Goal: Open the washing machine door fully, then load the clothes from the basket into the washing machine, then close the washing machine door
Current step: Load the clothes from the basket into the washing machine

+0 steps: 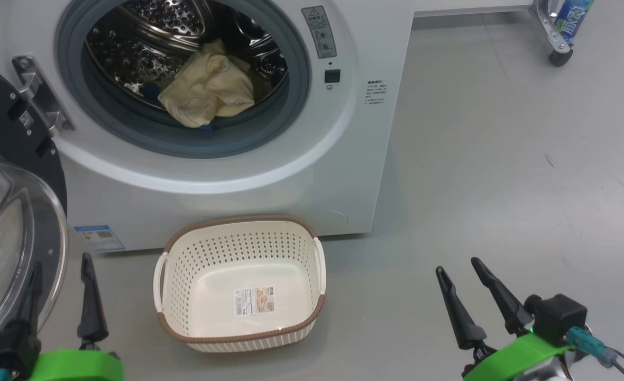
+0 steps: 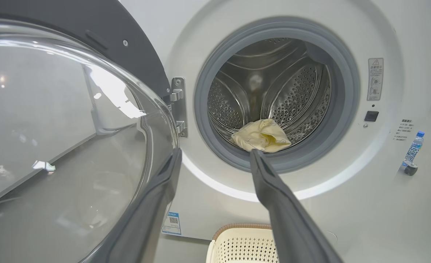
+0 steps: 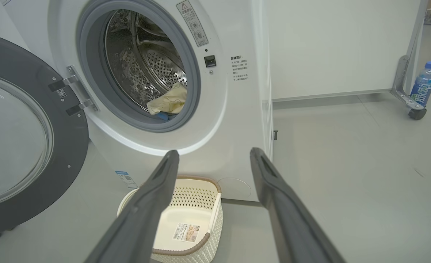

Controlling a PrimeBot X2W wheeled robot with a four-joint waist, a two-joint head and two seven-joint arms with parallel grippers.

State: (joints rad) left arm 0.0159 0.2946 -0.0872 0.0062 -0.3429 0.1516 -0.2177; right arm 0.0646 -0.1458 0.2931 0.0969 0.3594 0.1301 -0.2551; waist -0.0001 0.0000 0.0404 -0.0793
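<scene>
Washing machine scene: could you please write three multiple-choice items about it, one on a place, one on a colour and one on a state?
1. Where do the clothes lie?
A. in the basket
B. in the drum of the washing machine
C. on top of the machine

2. Which colour is the basket's rim?
A. brown
B. blue
C. green

3. How is the door?
A. shut
B. swung wide open
C. taken off

Answers: 1 B, the cream fabric lies in the drum and the basket holds no clothes; 2 A, a brown band runs round its top; 3 B, the door stands swung aside and the mouth is uncovered.
</scene>
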